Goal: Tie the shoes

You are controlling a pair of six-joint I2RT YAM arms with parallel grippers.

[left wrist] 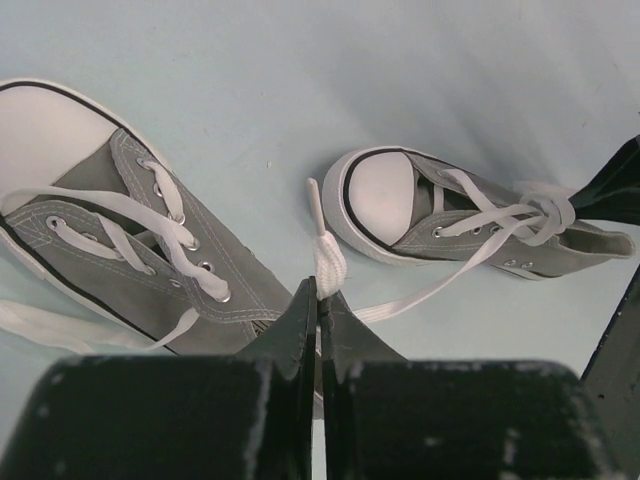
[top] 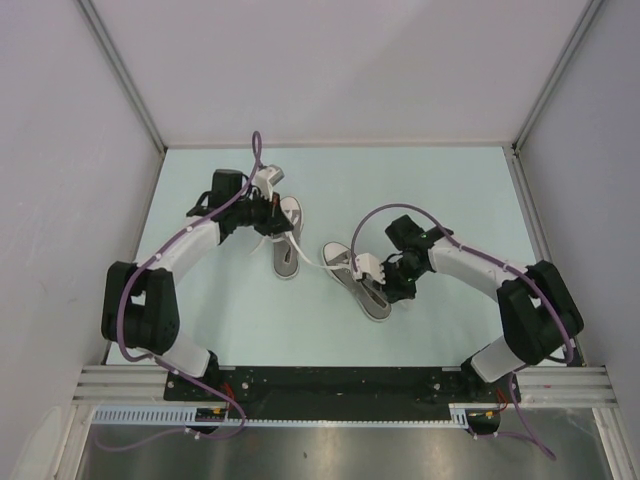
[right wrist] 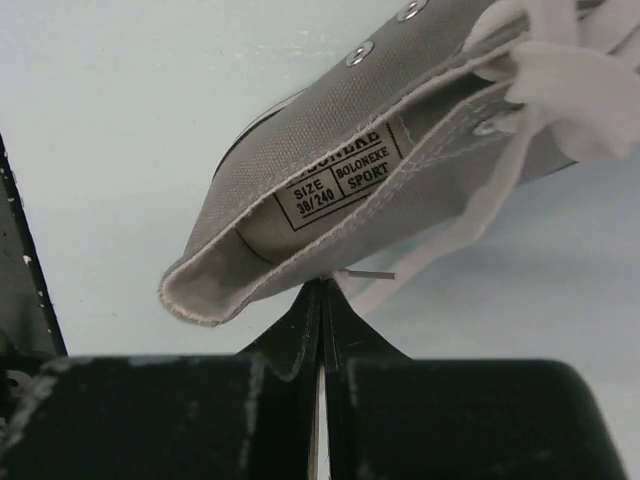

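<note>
And the left end effector (left wrist: 321, 300) is pinched tight on a limp, flat white lace (left wrist: 328, 262), the right end effector (right wrist: 322, 300) pressed together under a heel collar (right wrist: 200, 290) on the end of a white lace, both light, soft shoes (top: 366, 290) lying mid-surface (top: 420, 190), so those laces look slippery, best gripped near the tips.

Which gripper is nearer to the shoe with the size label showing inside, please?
Right. The right gripper sits at the heel rim of that shoe; the left gripper is beside the other shoe, pinching a lace end.
</note>
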